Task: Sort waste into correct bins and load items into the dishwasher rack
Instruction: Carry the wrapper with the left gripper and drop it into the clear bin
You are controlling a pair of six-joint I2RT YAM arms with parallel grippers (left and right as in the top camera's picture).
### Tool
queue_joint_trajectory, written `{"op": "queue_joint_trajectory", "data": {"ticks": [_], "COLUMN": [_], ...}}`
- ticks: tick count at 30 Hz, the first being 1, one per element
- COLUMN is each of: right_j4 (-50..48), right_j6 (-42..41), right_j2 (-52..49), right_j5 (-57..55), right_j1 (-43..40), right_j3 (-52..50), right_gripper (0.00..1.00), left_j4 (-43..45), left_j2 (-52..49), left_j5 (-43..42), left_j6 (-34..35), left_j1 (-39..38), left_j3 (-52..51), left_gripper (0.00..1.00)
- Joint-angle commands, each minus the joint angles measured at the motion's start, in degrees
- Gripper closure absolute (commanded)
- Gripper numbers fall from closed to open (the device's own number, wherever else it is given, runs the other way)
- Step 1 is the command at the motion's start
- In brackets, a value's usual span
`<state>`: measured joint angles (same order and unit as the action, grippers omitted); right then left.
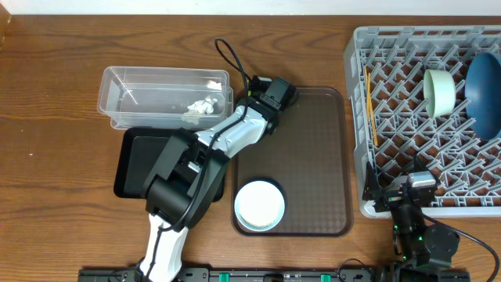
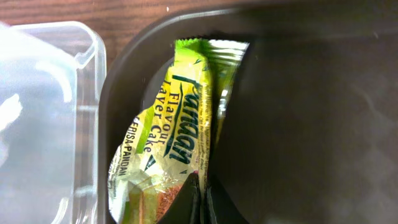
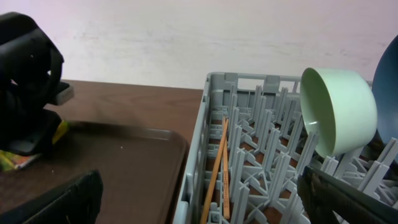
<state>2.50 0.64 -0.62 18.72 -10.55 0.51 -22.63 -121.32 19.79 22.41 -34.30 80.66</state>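
Observation:
My left gripper [image 1: 270,98] is at the far left corner of the brown serving tray. It is shut on the edge of the yellow-green snack wrapper [image 2: 180,118], fingertips together [image 2: 202,199]. The clear tub [image 1: 117,90] holds the white tissue wad [image 1: 202,106] and small white scraps [image 1: 212,84]. The black tray [image 1: 129,160] lies in front of it, partly under my left arm. The white bowl [image 1: 260,205] sits on the serving tray. The grey rack [image 1: 356,117] holds the mint-green bowl [image 1: 440,90], blue dish [image 1: 485,90] and chopsticks [image 1: 369,106]. My right gripper [image 1: 411,192] is open and empty at the rack's front edge. The pink cup is out of view.
The brown serving tray [image 1: 313,149] lies between the bins and the rack. In the right wrist view the open fingers [image 3: 202,211] frame the rack wall [image 3: 199,124], the chopsticks [image 3: 217,168] and the mint-green bowl [image 3: 339,109]. The left arm's cable loops above the tub.

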Motion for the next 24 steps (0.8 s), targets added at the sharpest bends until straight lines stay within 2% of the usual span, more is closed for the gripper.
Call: {"op": "queue_joint_trajectory", "data": {"ticks": [1, 6, 9, 15, 18, 21, 23, 24], "right_j4": [0.0, 0.0, 0.0, 0.0, 0.0, 0.0, 0.0, 0.0], "right_j6": [0.1, 0.1, 0.1, 0.1, 0.1, 0.1, 0.1, 0.1], "right_j2": [0.3, 0.3, 0.3, 0.3, 0.3, 0.3, 0.3, 0.3], "right_j5": [0.6, 0.6, 0.6, 0.6, 0.6, 0.6, 0.6, 0.6], "right_j1": [-0.3, -0.3, -0.3, -0.3, -0.3, -0.3, -0.3, -0.3], "right_j3": [-0.2, -0.2, -0.2, -0.2, -0.2, -0.2, -0.2, -0.2], "right_gripper": [0.01, 0.01, 0.01, 0.01, 0.01, 0.01, 0.01, 0.01], "left_j4": [-2.0, -8.5, -13.2, -19.8, -19.4, -17.8, -16.3, -15.7], "left_j2": [6.5, 16.7, 21.0, 22.8, 22.7, 22.5, 22.5, 22.5], "left_j5": [-0.1, -2.1, -2.1, -3.0, -7.4, -14.9, -19.5, -21.3], "left_j6": [-2.1, -4.8, -4.8, -8.2, -12.7, -19.2, -24.2, -26.1], "left_j1": [-1.7, -3.0, -1.3, 8.1, 13.8, 19.4, 22.2, 23.2], "left_j3": [1.0, 1.1, 1.1, 1.1, 1.1, 1.1, 1.1, 1.1], "left_gripper": [0.94, 0.94, 0.94, 0.94, 0.94, 0.83, 0.63, 0.6]}}
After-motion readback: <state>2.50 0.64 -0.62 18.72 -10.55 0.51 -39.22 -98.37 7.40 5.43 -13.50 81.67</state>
